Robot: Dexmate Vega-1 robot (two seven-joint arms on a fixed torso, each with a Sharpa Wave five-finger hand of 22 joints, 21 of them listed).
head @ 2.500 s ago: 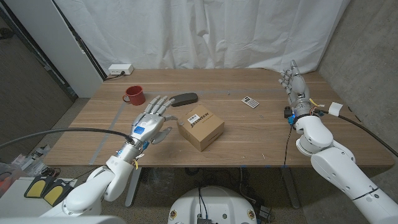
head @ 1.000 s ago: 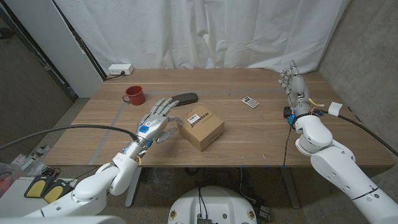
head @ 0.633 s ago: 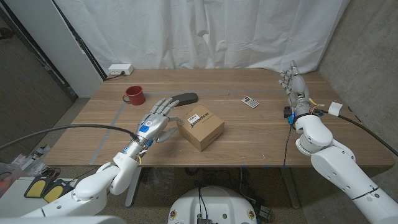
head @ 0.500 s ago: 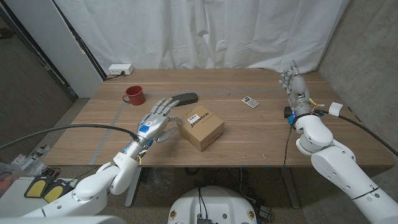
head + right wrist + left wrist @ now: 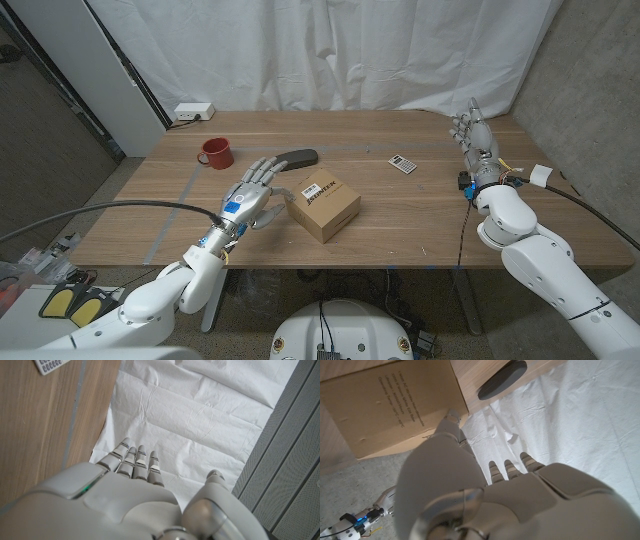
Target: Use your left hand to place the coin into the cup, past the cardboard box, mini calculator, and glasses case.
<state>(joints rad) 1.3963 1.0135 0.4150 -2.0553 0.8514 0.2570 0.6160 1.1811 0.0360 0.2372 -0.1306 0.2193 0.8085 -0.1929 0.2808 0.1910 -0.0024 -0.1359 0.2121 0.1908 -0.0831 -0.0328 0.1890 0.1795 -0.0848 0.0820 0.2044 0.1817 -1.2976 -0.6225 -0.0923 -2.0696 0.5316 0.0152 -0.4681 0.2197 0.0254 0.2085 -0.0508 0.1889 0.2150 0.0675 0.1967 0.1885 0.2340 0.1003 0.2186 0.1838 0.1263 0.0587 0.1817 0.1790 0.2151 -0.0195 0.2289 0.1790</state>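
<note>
Red cup [image 5: 214,152]: handled mug, upright, beyond the cardboard box [image 5: 324,203]. Left hand [image 5: 250,195], fingers spread, empty, just beside the box. Right hand [image 5: 473,134] fingers apart, empty.

Left hand [image 5: 251,194] hovers with fingers spread right beside the cardboard box [image 5: 324,204], which sits near the tabletop's [image 5: 420,215] front edge, about mid-width. Red cup [image 5: 215,153] is toward the back left, the dark glasses case [image 5: 296,158] between cup and box. Little calculator [image 5: 402,164] sits right of centre. Right hand [image 5: 472,135] points level and forward, fingers apart, at the right edge.
</note>
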